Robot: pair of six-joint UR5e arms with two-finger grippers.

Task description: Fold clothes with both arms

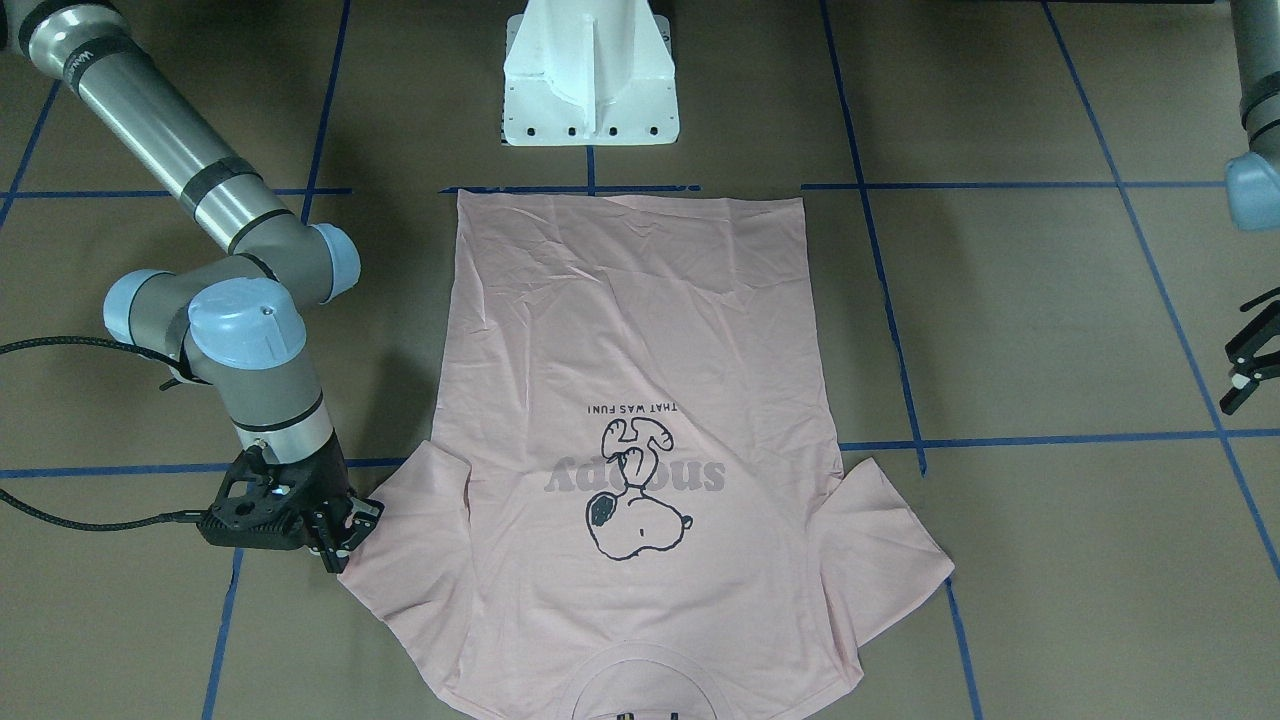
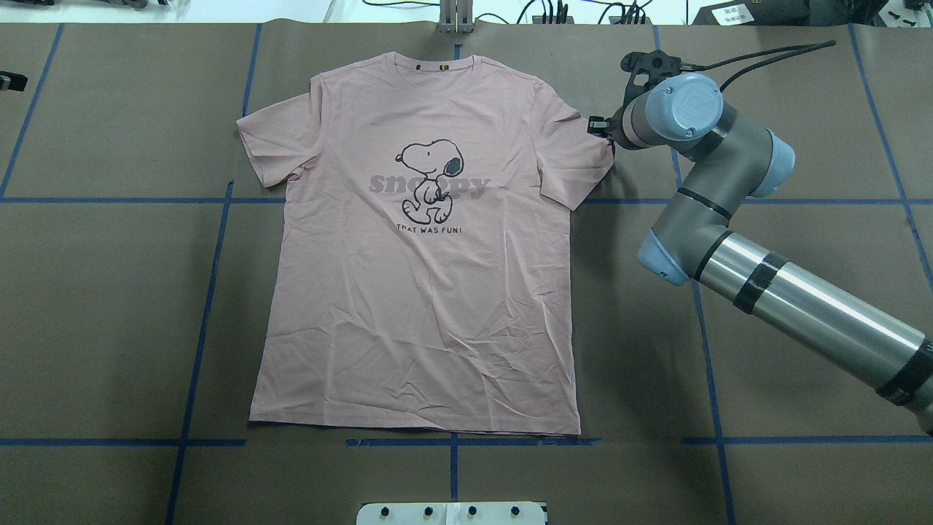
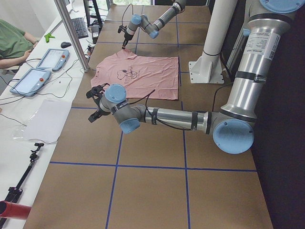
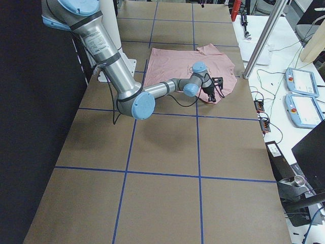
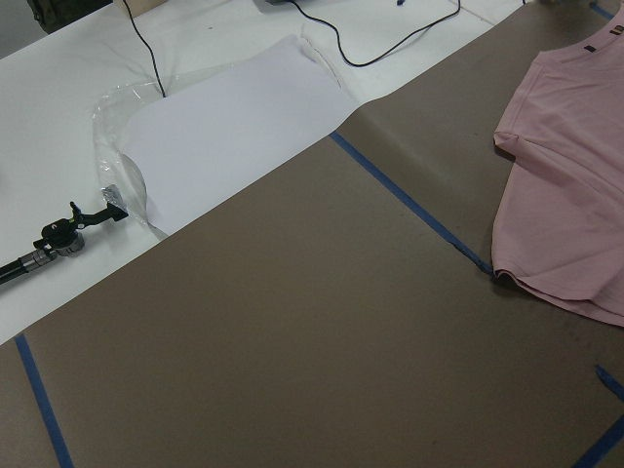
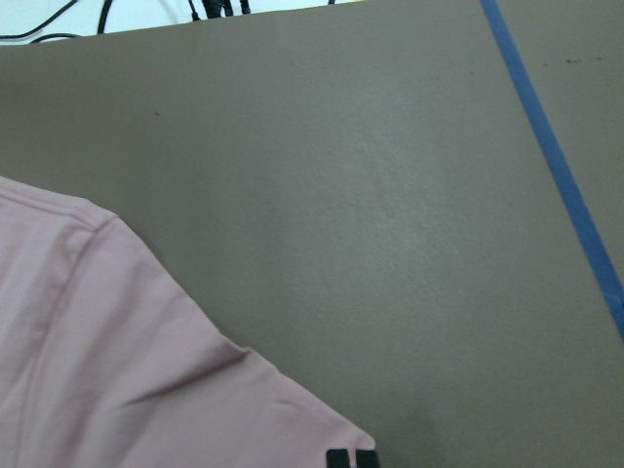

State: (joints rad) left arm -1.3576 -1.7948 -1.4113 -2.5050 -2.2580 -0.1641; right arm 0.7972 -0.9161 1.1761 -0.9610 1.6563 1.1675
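You've got brown paper [image 2: 109,306] over the whole table, and blue tape lines [image 2: 197,343] mark it into big squares. The white pedestal base [image 1: 590,85] stands on it at the middle of the robot's edge. Look along the white side bench [image 3: 19,119]: two teach pendants [image 3: 29,81] lie side by side, with a keyboard [image 3: 79,27] and a mouse [image 3: 66,45] further along. A white sheet [image 5: 229,122] lies in clear plastic, with a small black clamp [image 5: 68,236] beside it. There's a person's green sleeve [image 3: 12,40] at the bench.

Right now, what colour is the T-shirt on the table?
Pale pink T-shirt, clearest in the overhead view.
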